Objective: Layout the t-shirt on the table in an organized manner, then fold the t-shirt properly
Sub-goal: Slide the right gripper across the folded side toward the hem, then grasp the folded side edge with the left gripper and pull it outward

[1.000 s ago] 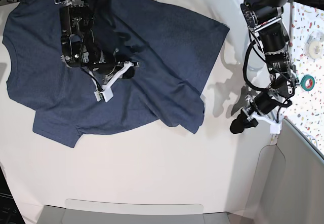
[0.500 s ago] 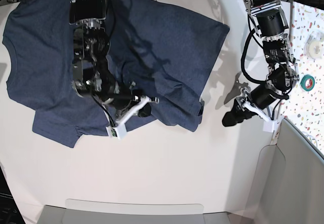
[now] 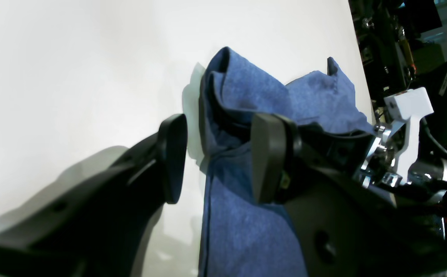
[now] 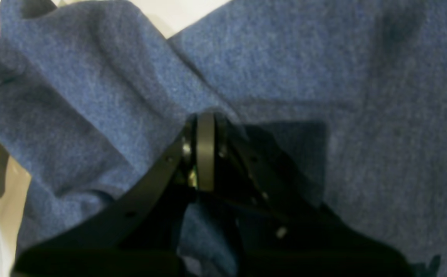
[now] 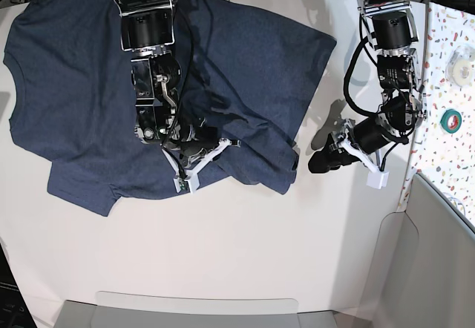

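The dark navy t-shirt (image 5: 74, 83) lies spread over the back left of the white table (image 5: 223, 254), with its near right part folded into a bunched flap (image 5: 278, 168). My right gripper (image 5: 211, 150) hovers a little above the shirt beside that flap. In the right wrist view it (image 4: 205, 127) is shut, tips above the cloth (image 4: 92, 77). My left gripper (image 5: 315, 165) hovers just right of the flap. In the left wrist view it (image 3: 219, 157) is open, and the shirt's (image 3: 246, 88) folded edge runs between its fingers (image 3: 173, 157).
A speckled surface (image 5: 445, 38) at the right edge carries a green tape roll (image 5: 450, 120) and a white roll (image 5: 462, 64). A grey panel (image 5: 438, 254) stands at the lower right. A grey tray lip (image 5: 193, 309) lines the front edge.
My right gripper has moved over the shirt toward the front right, staying shut. My left gripper has moved left across the bare table up to the shirt's folded flap.
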`<action>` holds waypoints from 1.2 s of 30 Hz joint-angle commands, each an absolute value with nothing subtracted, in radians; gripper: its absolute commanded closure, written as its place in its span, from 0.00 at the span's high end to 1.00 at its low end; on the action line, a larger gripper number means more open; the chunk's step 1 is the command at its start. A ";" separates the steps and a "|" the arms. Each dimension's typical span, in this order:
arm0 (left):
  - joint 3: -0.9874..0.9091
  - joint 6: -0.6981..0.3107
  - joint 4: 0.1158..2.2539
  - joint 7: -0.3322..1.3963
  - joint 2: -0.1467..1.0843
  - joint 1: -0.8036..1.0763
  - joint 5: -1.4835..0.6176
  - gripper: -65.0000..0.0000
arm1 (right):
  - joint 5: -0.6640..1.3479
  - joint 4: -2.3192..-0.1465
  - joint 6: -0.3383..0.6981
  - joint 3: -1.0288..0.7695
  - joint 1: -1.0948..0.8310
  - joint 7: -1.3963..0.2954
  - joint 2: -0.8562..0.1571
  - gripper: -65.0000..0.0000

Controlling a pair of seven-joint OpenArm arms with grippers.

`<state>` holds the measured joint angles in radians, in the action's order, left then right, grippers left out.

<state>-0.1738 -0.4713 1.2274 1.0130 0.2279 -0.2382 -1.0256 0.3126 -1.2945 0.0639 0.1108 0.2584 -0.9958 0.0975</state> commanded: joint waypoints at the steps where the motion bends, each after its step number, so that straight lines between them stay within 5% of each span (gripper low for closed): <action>1: -0.177 -0.481 1.247 0.995 0.242 -0.263 -1.050 0.41 | 0.297 -1.302 0.061 0.114 0.242 -1.101 0.096 0.00; 12: -0.176 -0.481 1.247 0.995 0.242 -0.303 -1.049 0.41 | 0.297 -1.630 0.054 0.410 0.137 -1.331 -0.053 0.00; 20: -0.163 -0.483 1.274 1.013 0.240 -0.329 -1.049 0.41 | 0.300 -1.742 0.054 0.417 0.136 -1.340 -0.110 0.00; 27: 0.188 -0.478 1.167 1.095 0.242 -0.506 -1.046 0.41 | 0.300 -1.765 0.054 0.426 0.133 -1.340 -0.105 0.00; 36: 0.579 -0.478 0.937 0.949 0.236 -0.697 -1.046 0.42 | 0.294 -1.914 0.054 0.371 0.048 -1.339 -0.151 0.00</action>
<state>0.5838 -0.4698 0.9226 0.9577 0.2409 -0.6685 -1.0241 0.3092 -1.9015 0.0555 0.3790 0.0349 -1.3476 -0.1444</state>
